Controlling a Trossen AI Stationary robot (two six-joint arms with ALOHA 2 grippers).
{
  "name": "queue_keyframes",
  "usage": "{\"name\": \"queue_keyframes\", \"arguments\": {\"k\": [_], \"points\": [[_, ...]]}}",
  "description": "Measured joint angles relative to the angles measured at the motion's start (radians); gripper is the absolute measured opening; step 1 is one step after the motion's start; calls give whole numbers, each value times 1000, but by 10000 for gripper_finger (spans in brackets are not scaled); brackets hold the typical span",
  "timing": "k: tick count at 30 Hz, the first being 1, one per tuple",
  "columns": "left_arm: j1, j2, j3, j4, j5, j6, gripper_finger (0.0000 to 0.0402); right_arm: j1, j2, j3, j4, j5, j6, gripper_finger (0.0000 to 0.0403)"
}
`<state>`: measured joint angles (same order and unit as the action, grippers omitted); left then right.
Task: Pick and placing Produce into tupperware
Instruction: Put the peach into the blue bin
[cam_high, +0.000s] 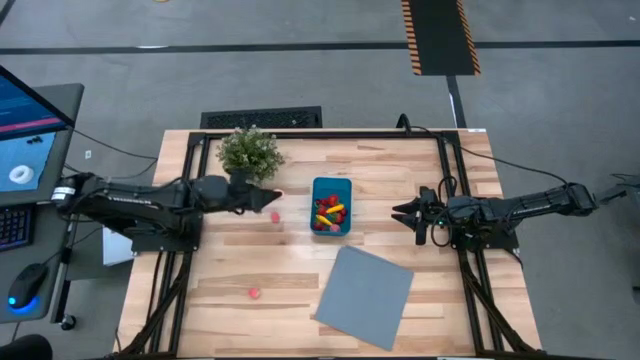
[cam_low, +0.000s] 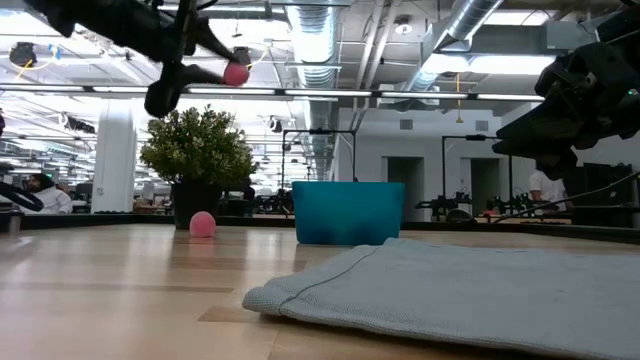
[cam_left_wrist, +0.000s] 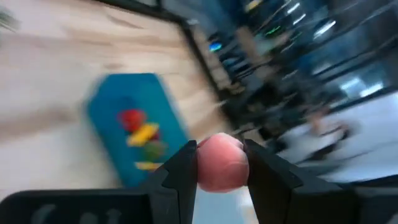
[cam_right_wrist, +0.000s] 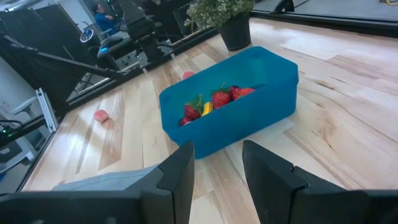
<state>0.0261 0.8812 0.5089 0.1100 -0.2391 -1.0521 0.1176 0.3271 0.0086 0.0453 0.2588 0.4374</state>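
The left end effector (cam_high: 268, 199) is clamped on a pink round piece (cam_left_wrist: 221, 163), lifted above the desk (cam_high: 240, 270). The teal tub (cam_high: 331, 205) lies at its 3 o'clock in the high view, long axis 12-to-6. The right end effector (cam_high: 402, 212), jaws parted and empty, waits at the tub's 3 o'clock.

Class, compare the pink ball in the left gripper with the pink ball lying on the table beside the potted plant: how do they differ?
The held pink ball is clamped in the left gripper, raised above the table; the loose pink ball rests on the wood, ungripped. The held one hangs nearer the teal tub; the loose one lies by the potted plant. Both are round and pink.
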Motion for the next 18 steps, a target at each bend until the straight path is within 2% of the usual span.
{"name": "queue_keyframes", "arguments": {"k": [3,7,13,16,18], "points": [[-20,5,-31,129,28,-90,104,0,0,0,0,0,0,159],[-59,21,-34,220,31,-48,106,0,0,0,0,0,0,159],[-32,51,-33,268,36,191,108,0,0,0,0,0,0,159],[6,81,-34,257,78,321,106,0,0,0,0,0,0,159],[38,118,-34,263,124,334,106,0,0,0,0,0,0,159]]}}
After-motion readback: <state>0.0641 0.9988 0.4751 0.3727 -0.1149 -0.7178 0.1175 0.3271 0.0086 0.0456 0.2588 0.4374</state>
